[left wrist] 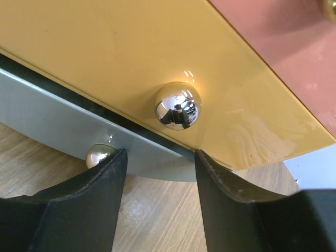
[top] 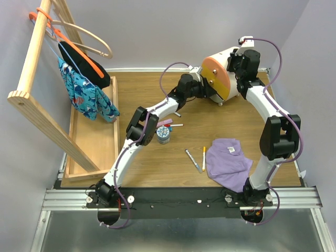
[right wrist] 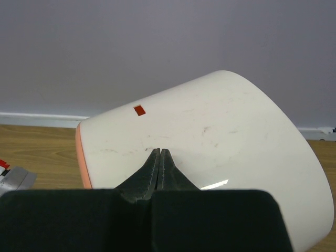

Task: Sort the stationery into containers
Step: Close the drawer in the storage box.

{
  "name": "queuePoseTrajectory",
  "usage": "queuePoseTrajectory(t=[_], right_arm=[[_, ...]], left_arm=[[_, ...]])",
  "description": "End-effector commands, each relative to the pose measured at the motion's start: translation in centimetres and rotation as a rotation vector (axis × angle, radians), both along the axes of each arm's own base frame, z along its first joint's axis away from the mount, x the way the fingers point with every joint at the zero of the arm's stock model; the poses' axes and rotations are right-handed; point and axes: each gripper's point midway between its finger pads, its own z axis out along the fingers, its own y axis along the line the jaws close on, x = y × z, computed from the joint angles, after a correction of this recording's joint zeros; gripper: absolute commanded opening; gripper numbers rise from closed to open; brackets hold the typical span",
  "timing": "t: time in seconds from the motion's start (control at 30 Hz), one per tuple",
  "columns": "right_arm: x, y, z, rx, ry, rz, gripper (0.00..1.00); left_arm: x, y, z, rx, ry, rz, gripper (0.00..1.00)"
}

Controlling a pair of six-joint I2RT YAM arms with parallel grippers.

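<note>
Left gripper (left wrist: pixel 160 155): jaws spread, nothing between them. Black fingers (left wrist: pixel 89 205) sit low in the wrist view, just short of the drawer fronts. The chrome knob (left wrist: pixel 178 105) of the yellow drawer (left wrist: pixel 131 52) is right above the gap and not touched. Below it is a grey drawer (left wrist: pixel 52 110) with a smaller knob (left wrist: pixel 100 155) beside the left finger. A corner of the orange drawer (left wrist: pixel 283 37) shows top right.

Right gripper (right wrist: pixel 159 152): jaws pressed together, nothing pinched. The tips are at the cream shell of the drawer unit (right wrist: pixel 220 131), probably touching it, but the angle is too flat to be sure.

In the top view the unit stands at the far side of the table (top: pixel 142 168), with the left arm at its front and the right arm behind it.

All stationery is out on the table:
- Jar (top: pixel 164 135), pink bar (top: pixel 164 122) and a white marker (top: pixel 175 125) sit by the left forearm.
- A pale pen (top: pixel 193 160) and a yellow pen (top: pixel 203 157) lie mid-table, just beside the purple cloth (top: pixel 228 163).

The wooden tray (top: pixel 94 142) is along the left edge.
</note>
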Motion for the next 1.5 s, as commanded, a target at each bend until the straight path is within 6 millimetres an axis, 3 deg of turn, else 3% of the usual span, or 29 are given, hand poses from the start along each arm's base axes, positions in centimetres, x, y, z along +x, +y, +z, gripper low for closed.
queuePoseTrajectory(t=[0.0, 0.07, 0.13, 0.17, 0.33, 0.47, 0.9, 1.03, 1.17, 1.27, 1.47], right_arm=[[-0.3, 0.1, -5.0, -0.016, 0.139, 0.01, 0.01], [-0.3, 0.0, -4.8, -0.017, 0.134, 0.009, 0.01], [-0.4, 0.0, -5.0, -0.018, 0.137, 0.009, 0.01], [-0.4, 0.0, -5.0, -0.02, 0.135, 0.009, 0.01], [-0.7, -0.1, -5.4, -0.024, 0.141, 0.007, 0.01], [-0.7, 0.0, -5.6, -0.02, 0.143, 0.012, 0.01], [0.1, 0.0, -5.6, -0.026, 0.141, 0.009, 0.01], [0.3, 0.0, -5.5, -0.025, 0.136, 0.009, 0.01], [0.2, 0.0, -5.6, -0.027, 0.137, 0.007, 0.01], [0.1, 0.0, -5.7, -0.029, 0.137, 0.008, 0.01], [0.1, 0.1, -6.4, -0.031, 0.149, 0.011, 0.01]], left_arm=[[-0.4, 0.3, -0.7, -0.009, -0.01, -0.012, 0.58], [-1.5, 1.4, -0.4, -0.04, 0.034, -0.041, 0.49], [-1.9, 2.2, 1.2, -0.085, 0.005, -0.048, 0.4], [-1.9, 2.9, 2.9, -0.109, -0.013, -0.041, 0.37], [-2.2, 3.5, 2.1, -0.109, 0.011, -0.04, 0.22], [-1.5, 2.8, 1.2, -0.086, -0.005, -0.032, 0.19], [1.4, 0.8, 1.0, -0.018, -0.075, 0.035, 0.05], [1.2, 1.0, 1.2, -0.029, -0.069, 0.028, 0.02], [0.2, 1.5, 2.9, -0.072, -0.072, -0.017, 0.01], [-0.4, 2.0, 2.6, -0.083, -0.064, -0.041, 0.0], [0.1, 1.5, 1.3, -0.056, -0.044, -0.026, 0.0]])
